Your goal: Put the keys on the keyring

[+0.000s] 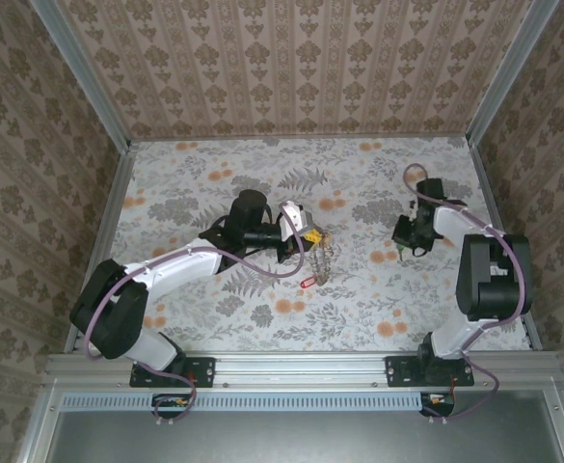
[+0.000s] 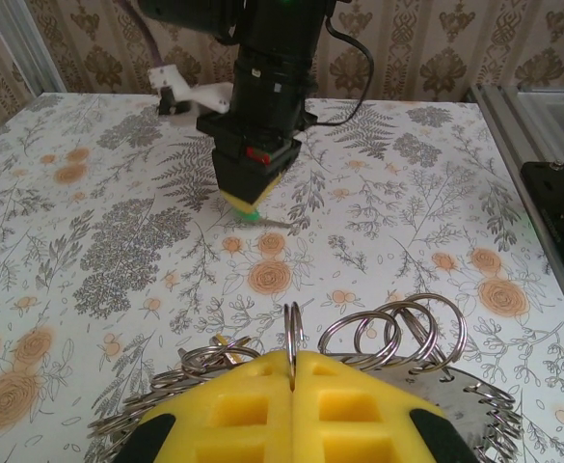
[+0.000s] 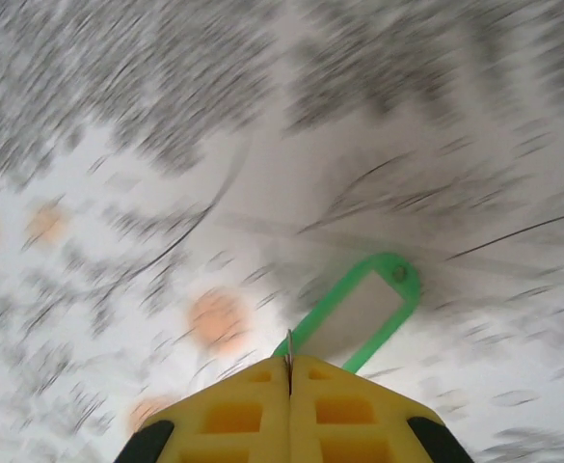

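The keyring (image 2: pixel 397 333) is a bunch of silvery linked rings. My left gripper (image 2: pixel 293 359) is shut on one upright ring of it, and more rings spread to both sides of the yellow pads. From above, that gripper (image 1: pixel 310 238) is near the table's middle with the keyring (image 1: pixel 322 258) hanging below it. A red key (image 1: pixel 308 283) lies on the table just beneath. My right gripper (image 3: pixel 289 362) is shut on the thin metal loop of a green key (image 3: pixel 363 313). It hovers at the right (image 1: pixel 400 241), apart from the keyring. The right wrist view is blurred.
The table (image 1: pixel 214 183) has a floral cover and patterned walls on three sides. An aluminium rail (image 2: pixel 513 125) runs along its right edge. In the left wrist view my right gripper (image 2: pixel 252 204) points down over the table with a bit of green at its tips.
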Motion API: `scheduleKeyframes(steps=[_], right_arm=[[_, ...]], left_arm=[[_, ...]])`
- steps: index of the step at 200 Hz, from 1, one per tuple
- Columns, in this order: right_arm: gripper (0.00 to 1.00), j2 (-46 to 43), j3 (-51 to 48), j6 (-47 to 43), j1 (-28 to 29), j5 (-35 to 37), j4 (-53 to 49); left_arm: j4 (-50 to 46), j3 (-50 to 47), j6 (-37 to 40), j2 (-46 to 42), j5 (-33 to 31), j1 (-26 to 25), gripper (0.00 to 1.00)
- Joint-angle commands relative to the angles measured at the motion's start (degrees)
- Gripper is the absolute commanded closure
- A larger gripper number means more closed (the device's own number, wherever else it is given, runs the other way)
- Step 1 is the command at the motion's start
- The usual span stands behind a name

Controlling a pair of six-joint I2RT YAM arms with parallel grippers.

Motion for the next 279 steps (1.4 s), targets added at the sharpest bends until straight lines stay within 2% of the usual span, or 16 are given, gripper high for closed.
scheduleKeyframes(steps=[1, 47, 74, 133, 190, 279], right_arm=[[0.95, -2.4, -1.7, 2.0, 2.9, -1.7, -4.4], [0.92, -2.5, -1.9, 2.8, 8.5, -3.5, -5.4], [0.91, -0.5, -1.0, 2.1, 9.9, -3.0, -5.9], [0.87, 2.6, 0.5, 0.7, 10.5, -2.4, -4.7], [0.79, 2.0, 1.1, -0.8, 10.5, -1.1, -4.9], [0.83, 2.9, 1.9, -2.2, 10.5, 0.6, -7.1]], left_arm=[[1.8, -0.5, -0.6, -2.4, 0.0, -0.4, 1.00], [1.8, -0.8, -1.0, -2.7, -0.1, -0.8, 1.00], [1.7, -0.7, -1.0, -2.8, -0.5, -1.1, 1.00], [1.4, -0.5, -0.8, -2.6, -0.6, -1.5, 1.00], [1.0, 0.1, -0.7, -2.2, -0.7, -1.8, 1.00], [0.5, 0.3, -0.6, -2.2, -0.5, -2.0, 1.00]])
